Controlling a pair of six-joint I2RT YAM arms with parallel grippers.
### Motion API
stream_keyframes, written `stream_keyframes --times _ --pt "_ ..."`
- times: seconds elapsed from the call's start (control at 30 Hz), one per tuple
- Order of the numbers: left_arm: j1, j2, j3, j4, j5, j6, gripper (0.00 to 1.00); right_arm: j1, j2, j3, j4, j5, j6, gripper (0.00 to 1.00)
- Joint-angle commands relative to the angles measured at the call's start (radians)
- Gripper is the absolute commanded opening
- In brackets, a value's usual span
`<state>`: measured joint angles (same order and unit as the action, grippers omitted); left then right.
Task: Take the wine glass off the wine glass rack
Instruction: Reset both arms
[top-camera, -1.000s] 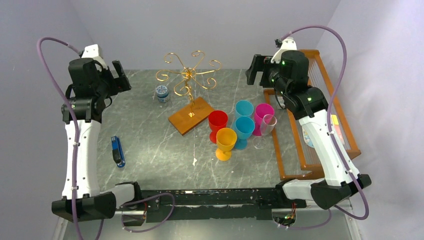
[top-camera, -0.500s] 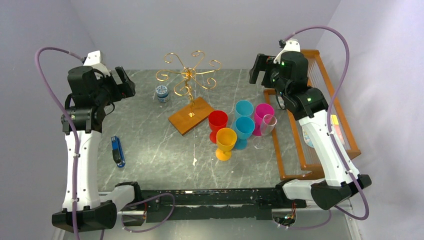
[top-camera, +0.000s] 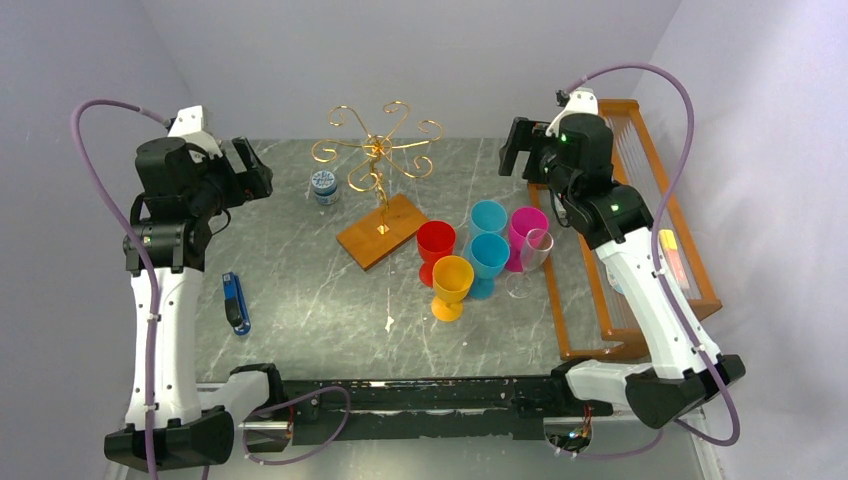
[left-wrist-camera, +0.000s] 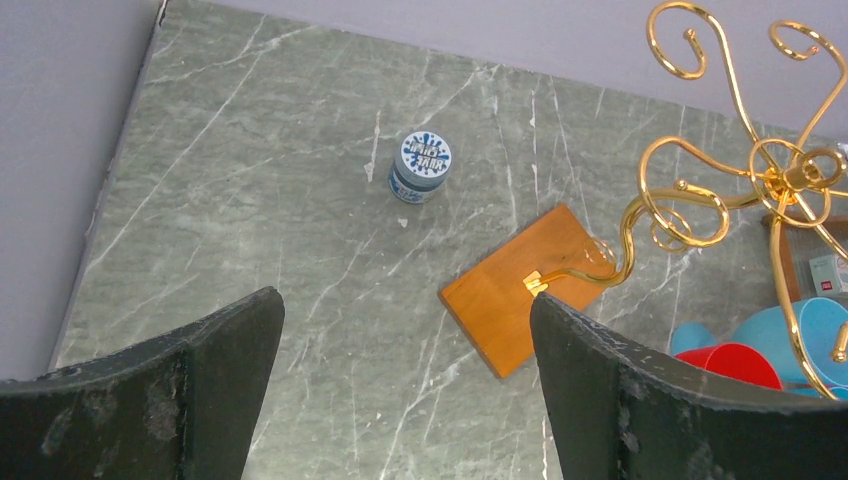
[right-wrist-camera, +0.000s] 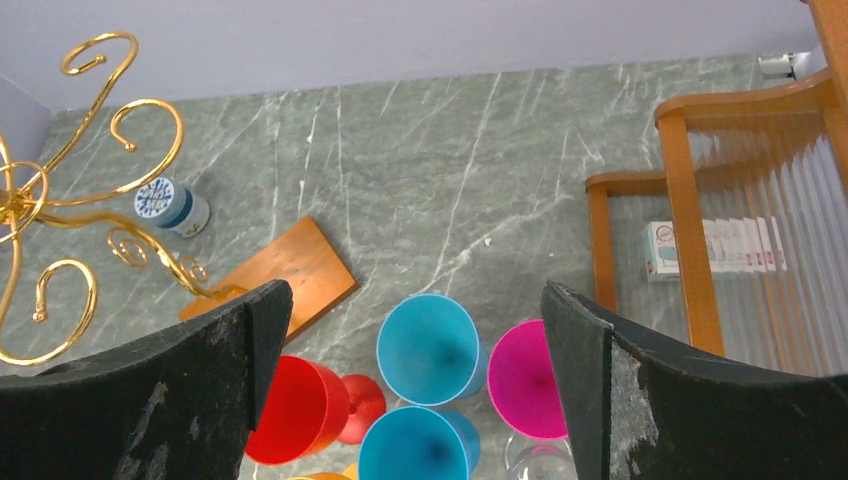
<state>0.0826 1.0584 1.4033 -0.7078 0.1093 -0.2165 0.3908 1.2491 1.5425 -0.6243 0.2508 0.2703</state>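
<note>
top view: the wine glass rack (top-camera: 378, 170) stands in the middle of the grey marble surface (top-camera: 300, 260), toward the far edge, on its brown wooden base. the clear wine glass (top-camera: 530, 262) is upright on the surface, right of the middle, well apart from the rack and just beside a magenta goblet (top-camera: 526, 228). whether something clear hangs under the gold arms i cannot tell. two light blue goblets (top-camera: 487, 218), a red goblet (top-camera: 435, 246) and an orange goblet (top-camera: 451, 285) stand close together there. an orange wooden frame (top-camera: 640, 200) lies along the right edge. a small blue jar (top-camera: 323, 186) is near the far edge, and a small blue tool (top-camera: 236, 303) near the left edge. the left gripper (top-camera: 250, 168) and the right gripper (top-camera: 518, 148) are raised on either side of the rack.

left wrist view: the left gripper (left-wrist-camera: 405, 305) has its fingers spread wide with nothing between them; below are the jar and the rack's base.

right wrist view: the right gripper (right-wrist-camera: 415, 295) is also spread wide and holds nothing, above the goblets. the rim of the wine glass (right-wrist-camera: 540, 465) shows at the bottom edge.
</note>
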Motion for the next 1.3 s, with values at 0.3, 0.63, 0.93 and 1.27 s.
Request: stream_keyframes --times 0.3,0.63,0.93,1.27 --pt "0.005 0.016 0.044 0.008 0.086 0.028 0.97 -0.007 -0.052 -0.041 0.06 -0.043 -0.04 1.0" --pt "0.005 0.002 0.022 0.02 0.08 0.023 0.97 -0.008 -0.051 -0.051 0.075 -0.078 -0.036 1.0" --pt "0.005 -0.025 0.001 0.036 0.056 0.018 0.97 -0.007 -0.048 -0.045 0.069 -0.1 -0.036 1.0" --pt "0.005 -0.023 0.0 0.035 0.058 0.016 0.97 -0.007 -0.051 -0.038 0.07 -0.106 -0.04 1.0"
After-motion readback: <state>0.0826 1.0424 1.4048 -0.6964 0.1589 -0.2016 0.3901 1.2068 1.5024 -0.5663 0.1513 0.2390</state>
